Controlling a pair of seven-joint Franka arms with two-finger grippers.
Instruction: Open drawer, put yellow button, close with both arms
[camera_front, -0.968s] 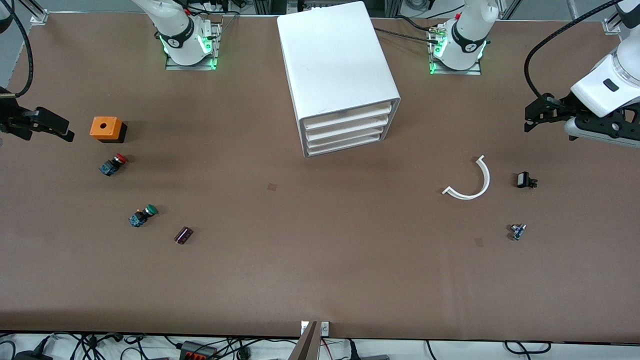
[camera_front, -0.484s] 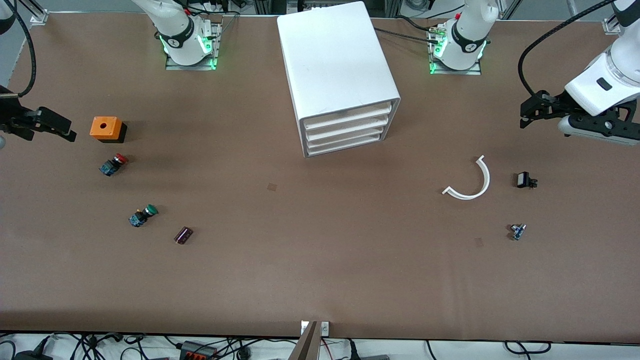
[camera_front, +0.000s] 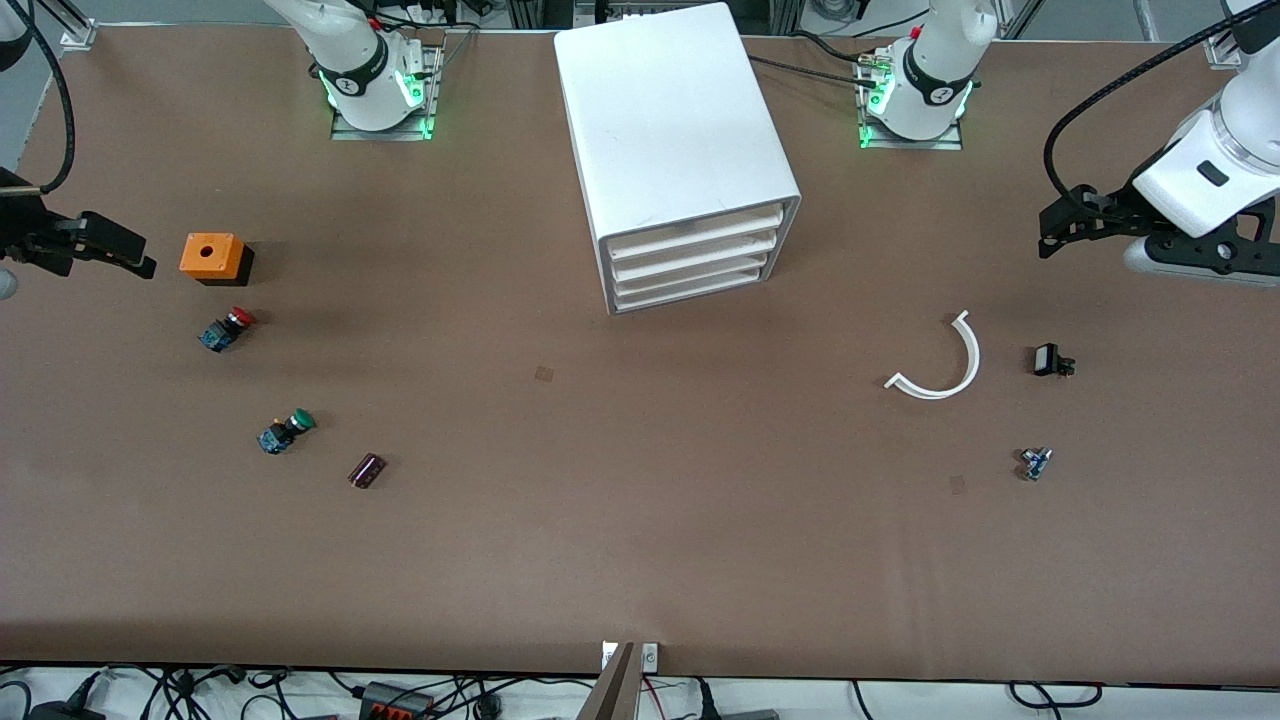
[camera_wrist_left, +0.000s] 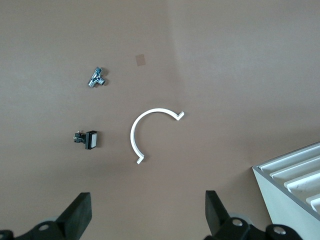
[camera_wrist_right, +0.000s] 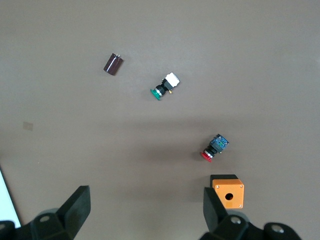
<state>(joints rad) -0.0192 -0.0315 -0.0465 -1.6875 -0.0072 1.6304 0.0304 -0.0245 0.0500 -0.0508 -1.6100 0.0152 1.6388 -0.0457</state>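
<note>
The white cabinet (camera_front: 672, 130) stands at the middle of the table near the bases. Its top drawer (camera_front: 695, 237) is shut, as are the three below it. A corner of the cabinet shows in the left wrist view (camera_wrist_left: 295, 185). The yellow button is in view. My left gripper (camera_front: 1060, 225) is open and empty, up over the left arm's end of the table; in its wrist view (camera_wrist_left: 148, 220) bare table lies between the fingers. My right gripper (camera_front: 125, 255) is open and empty over the right arm's end, beside the yellow button (camera_front: 212, 257); its wrist view (camera_wrist_right: 147, 220) shows the same.
A red-capped switch (camera_front: 226, 328) (camera_wrist_right: 214, 148), a green-capped switch (camera_front: 285, 432) (camera_wrist_right: 165, 86) and a dark cylinder (camera_front: 366, 470) lie near the yellow button (camera_wrist_right: 227, 191). A white arc (camera_front: 974, 358) (camera_wrist_left: 132, 136), a black part (camera_front: 1050, 360) and a small metal part (camera_front: 1035, 462) lie toward the left arm's end.
The left gripper has shifted a little toward the bases. The right gripper has shifted slightly. Nothing on the table has moved.
</note>
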